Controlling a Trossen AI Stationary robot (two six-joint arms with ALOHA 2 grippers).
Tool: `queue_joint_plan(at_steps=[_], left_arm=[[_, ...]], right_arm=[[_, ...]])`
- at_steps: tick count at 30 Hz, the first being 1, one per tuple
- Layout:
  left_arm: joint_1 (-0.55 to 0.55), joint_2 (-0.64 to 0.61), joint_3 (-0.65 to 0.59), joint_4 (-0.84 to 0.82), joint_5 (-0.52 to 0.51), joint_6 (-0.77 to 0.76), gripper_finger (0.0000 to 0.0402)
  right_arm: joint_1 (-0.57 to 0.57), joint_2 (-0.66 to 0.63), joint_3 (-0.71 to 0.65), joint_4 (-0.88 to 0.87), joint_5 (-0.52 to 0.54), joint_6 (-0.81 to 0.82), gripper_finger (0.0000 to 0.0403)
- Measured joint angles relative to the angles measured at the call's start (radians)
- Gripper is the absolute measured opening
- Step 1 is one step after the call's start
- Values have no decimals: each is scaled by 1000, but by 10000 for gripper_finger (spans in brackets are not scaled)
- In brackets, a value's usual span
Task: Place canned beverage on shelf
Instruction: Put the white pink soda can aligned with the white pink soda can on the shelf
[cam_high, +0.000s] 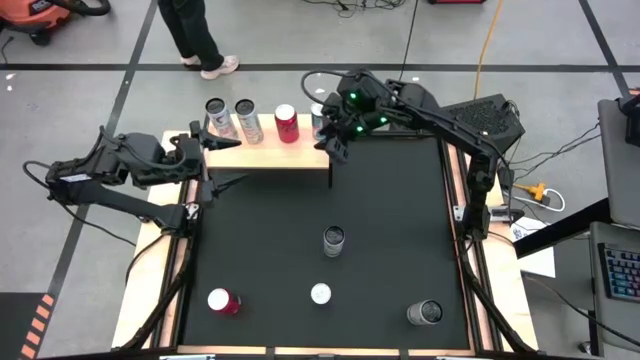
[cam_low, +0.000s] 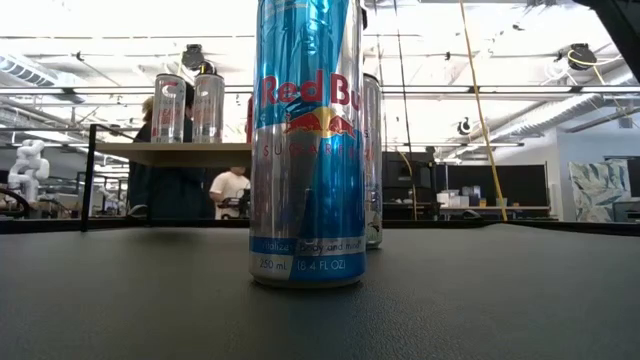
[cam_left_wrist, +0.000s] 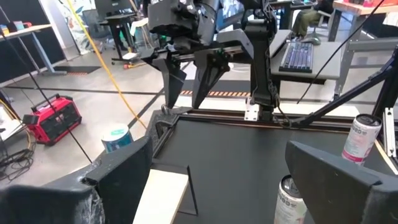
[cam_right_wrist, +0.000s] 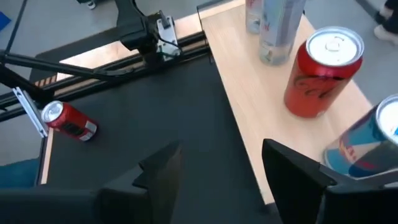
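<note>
Four cans stand on the shelf (cam_high: 268, 152), the blue can (cam_right_wrist: 367, 146) at its end edge beside the right pincer (cam_right_wrist: 217, 163), whose open, empty fingers could knock it off when backing away, while the left pincer (cam_high: 205, 162) waits open.

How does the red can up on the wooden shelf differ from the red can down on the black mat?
The red can on the shelf stands upright; the red can on the mat stands upright too. The first sits on the raised shelf among other cans; the second stands alone near the mat's corner. Both are red with silver tops.
</note>
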Motion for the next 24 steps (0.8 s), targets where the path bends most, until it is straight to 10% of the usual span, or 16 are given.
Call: queue_joint_plan(at_steps=[24], left_arm=[[0, -1, 0, -270, 207, -30, 367]], right_arm=[[245, 2, 0, -27, 6, 54, 338]])
